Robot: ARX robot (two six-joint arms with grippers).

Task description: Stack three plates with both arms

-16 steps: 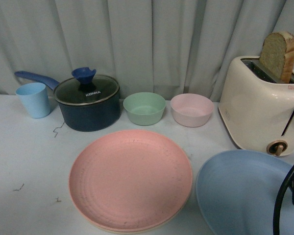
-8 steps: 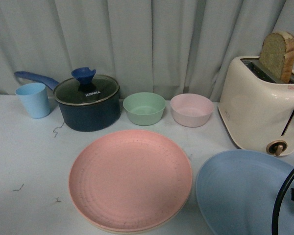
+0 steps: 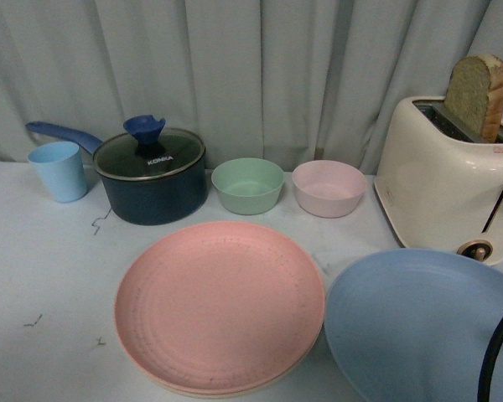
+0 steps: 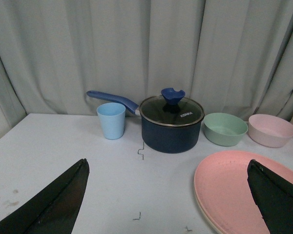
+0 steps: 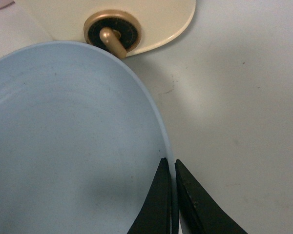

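Note:
The pink plate lies on the cream plate, of which only the rim shows, at the table's front middle. The light blue plate sits to their right, tilted, its edge close to the pink rim. My right gripper is shut on the light blue plate's rim; the gripper itself is out of the front view. My left gripper is open and empty above the table left of the pink plate.
Behind the plates stand a light blue cup, a dark blue lidded pot, a green bowl and a pink bowl. A cream toaster with bread stands at the right. A black cable hangs front right.
The light blue plate has moved only slightly up and left toward the pink plate. The dark gripper part at the right edge has left the front view.

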